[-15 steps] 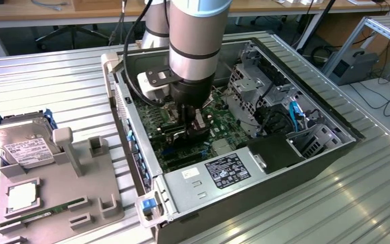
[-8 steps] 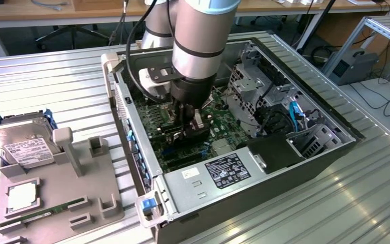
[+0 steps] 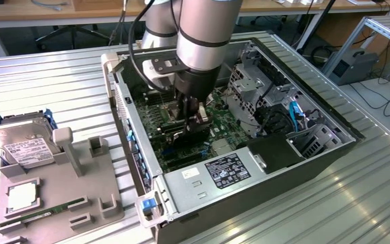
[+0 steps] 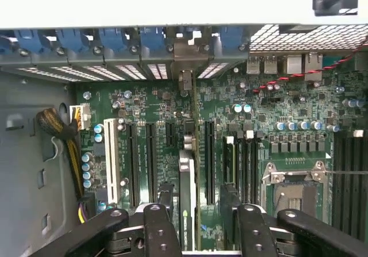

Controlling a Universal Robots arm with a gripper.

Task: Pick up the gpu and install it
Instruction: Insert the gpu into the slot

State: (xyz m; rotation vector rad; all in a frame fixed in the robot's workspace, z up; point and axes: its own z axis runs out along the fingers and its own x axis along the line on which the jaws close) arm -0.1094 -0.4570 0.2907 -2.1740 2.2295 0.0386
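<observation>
The gpu (image 4: 187, 211) stands edge-on in a motherboard slot, a thin dark card whose silver bracket (image 4: 185, 56) meets the case's rear slot row. My gripper (image 4: 198, 192) is open and straddles the card, with one black finger (image 4: 165, 192) on each side and a gap between each pad and the card. In the exterior view the gripper (image 3: 193, 122) hangs straight down inside the open computer case (image 3: 263, 168), low over the green motherboard (image 3: 215, 127). The arm hides most of the card there.
A grey fixture (image 3: 79, 203) at the exterior view's left holds a silver hard drive (image 3: 22, 145), a processor (image 3: 22, 195) and a green memory stick (image 3: 36, 213). Inside the case are the labelled power supply (image 3: 225, 170), a drive cage (image 3: 249, 86), the empty CPU socket (image 4: 296, 191) and a cable bundle (image 4: 57, 127).
</observation>
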